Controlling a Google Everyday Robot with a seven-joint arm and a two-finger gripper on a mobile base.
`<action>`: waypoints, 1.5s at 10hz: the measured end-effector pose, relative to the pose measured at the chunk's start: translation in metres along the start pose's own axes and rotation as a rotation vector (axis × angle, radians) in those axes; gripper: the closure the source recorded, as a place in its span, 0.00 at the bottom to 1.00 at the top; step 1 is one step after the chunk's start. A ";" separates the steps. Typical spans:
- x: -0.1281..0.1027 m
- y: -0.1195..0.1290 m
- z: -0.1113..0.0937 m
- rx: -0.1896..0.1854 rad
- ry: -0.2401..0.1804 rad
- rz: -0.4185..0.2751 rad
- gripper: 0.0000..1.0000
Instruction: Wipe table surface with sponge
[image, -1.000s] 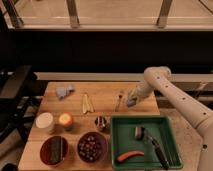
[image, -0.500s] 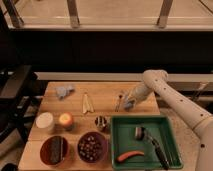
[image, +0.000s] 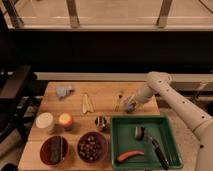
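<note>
The wiping step looks to be in hand: the tool (image: 131, 103) is low over the surface (image: 102, 96), near its right rear part, just behind the back rim of the green tray (image: 142, 118), and its fingers are closed tight on a small pale blue sponge (image: 129, 106) that seems close to the wood. By my reading, the next move calls for a sideways stroke across the open planks with steady downward pressure. The nearest obstacles are a slim utensil (image: 119, 100) lying just left of the sponge and a pair of yellowish sticks (image: 87, 102) farther left, so the sweep needs to stop short of them or go round them. The grey-blue cloth wad (image: 64, 91) sits well apart at the far left corner. The white arm reaches in from the right, its forearm sloping up from the lower right to a bent joint (image: 157, 80), then angling down and left so the wrist points the tool at the wood.
</note>
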 end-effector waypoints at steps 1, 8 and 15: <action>0.007 0.011 -0.005 -0.009 0.010 0.025 1.00; 0.055 0.028 0.002 0.009 0.013 0.091 1.00; 0.023 0.001 0.008 0.042 -0.046 0.038 1.00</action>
